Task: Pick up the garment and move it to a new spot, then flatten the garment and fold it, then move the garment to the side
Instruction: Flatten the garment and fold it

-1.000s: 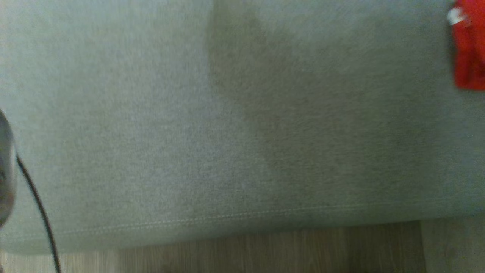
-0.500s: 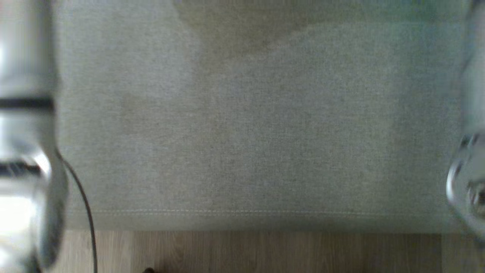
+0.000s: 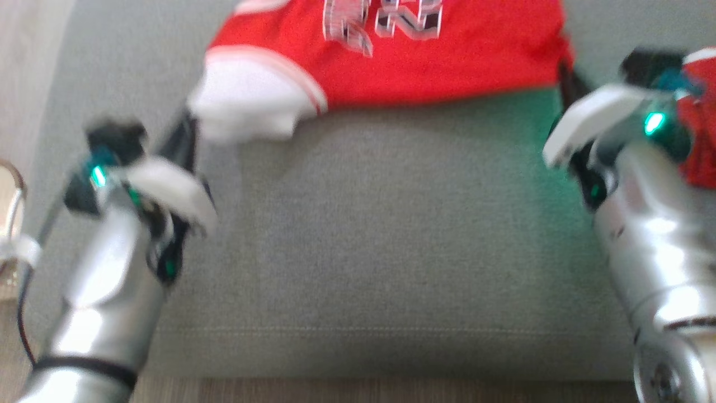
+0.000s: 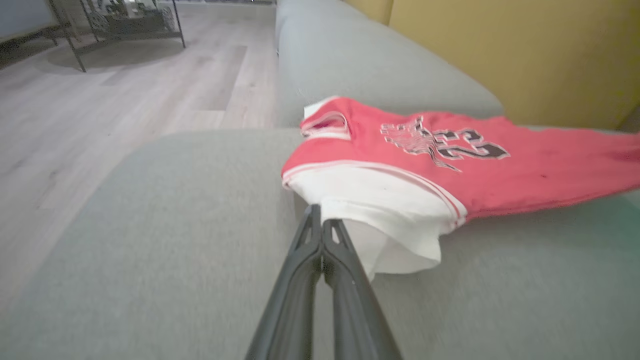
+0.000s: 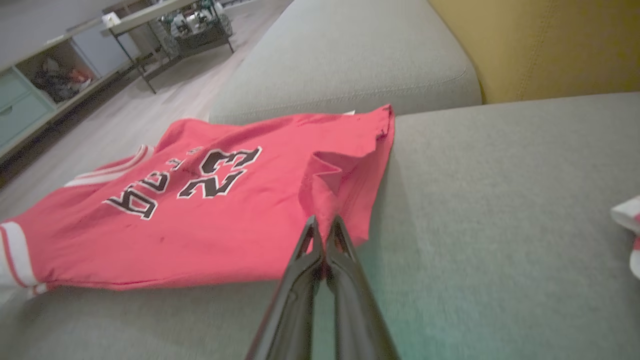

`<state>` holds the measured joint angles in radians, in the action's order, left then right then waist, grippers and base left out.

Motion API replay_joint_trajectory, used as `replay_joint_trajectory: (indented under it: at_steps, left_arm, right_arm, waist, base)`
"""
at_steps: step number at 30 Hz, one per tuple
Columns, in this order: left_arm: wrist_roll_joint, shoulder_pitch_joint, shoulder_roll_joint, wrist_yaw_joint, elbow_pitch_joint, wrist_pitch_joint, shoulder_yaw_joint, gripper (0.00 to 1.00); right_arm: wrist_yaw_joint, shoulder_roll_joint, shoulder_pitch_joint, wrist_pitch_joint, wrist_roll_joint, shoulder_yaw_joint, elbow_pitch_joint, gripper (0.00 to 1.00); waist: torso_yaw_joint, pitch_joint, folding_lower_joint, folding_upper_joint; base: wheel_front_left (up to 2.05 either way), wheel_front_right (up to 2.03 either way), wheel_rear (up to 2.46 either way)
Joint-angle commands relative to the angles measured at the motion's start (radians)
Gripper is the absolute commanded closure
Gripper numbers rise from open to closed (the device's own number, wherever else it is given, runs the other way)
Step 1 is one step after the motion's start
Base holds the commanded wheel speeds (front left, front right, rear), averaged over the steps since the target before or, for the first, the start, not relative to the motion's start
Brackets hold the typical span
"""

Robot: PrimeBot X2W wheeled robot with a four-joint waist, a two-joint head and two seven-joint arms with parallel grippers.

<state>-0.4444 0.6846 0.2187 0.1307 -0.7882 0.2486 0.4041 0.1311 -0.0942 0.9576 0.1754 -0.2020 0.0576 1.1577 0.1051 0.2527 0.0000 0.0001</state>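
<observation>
We find the red jersey (image 3: 425, 61) spread on the sofa seat (image 3: 391, 235), long axis running side to side between the arms. Left gripper (image 4: 321, 227) is clamped on its white sleeve (image 4: 385, 200), right gripper (image 5: 325, 227) on its red hem (image 5: 350, 180); neither arm is nearer.

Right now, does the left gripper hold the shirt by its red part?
No, the left gripper is shut on the white sleeve of the shirt, not on its red cloth.
</observation>
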Motion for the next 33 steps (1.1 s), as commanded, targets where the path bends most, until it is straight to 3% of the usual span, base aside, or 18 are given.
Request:
replay_joint_trajectory:
  at_steps: [1,7,13,18,22,33]
  left_arm:
    - [-0.013,0.007,0.055,0.0,0.039,0.002,-0.004,1.0]
    - [-0.123,-0.143,0.14,0.0,0.089,-0.084,0.167,1.0]
    - [-0.228,-0.222,0.227,0.0,0.161,-0.139,0.271,1.0]
    - [-0.3,-0.255,0.28,0.0,0.209,-0.163,0.302,1.0]
    - [-0.342,-0.271,0.303,0.0,0.241,-0.173,0.309,1.0]
    - [-0.404,-0.337,0.383,0.0,0.355,-0.254,0.378,1.0]
  right_arm:
    - [0.0,0.007,-0.006,-0.002,0.006,-0.031,-0.019,1.0]
    - [0.0,-0.009,-0.09,-0.013,-0.037,-0.076,-0.004,1.0]
    - [0.0,-0.033,-0.137,-0.057,-0.074,-0.107,0.001,1.0]
    - [0.0,-0.066,-0.161,-0.094,-0.135,-0.06,0.034,1.0]
    - [0.0,-0.043,-0.16,-0.15,-0.251,0.04,0.064,1.0]
    - [0.0,-0.044,-0.218,-0.278,-0.258,-0.047,0.031,1.0]
  waist:
    - [-0.012,-0.059,0.0,-0.0001]
    - [-0.017,-0.136,0.0,-0.0001]
    - [-0.026,-0.176,0.0,-0.0001]
    - [-0.03,-0.2,0.0,-0.0001]
    - [-0.031,-0.216,0.0,-0.0001]
    - [-0.051,-0.258,0.0,-0.0001]
  base:
    - [0.0,0.0,0.0]
    - [0.0,0.0,0.0]
    - [0.0,0.0,0.0]
    - [0.0,0.0,0.0]
    - [0.0,0.0,0.0]
    - [0.0,0.0,0.0]
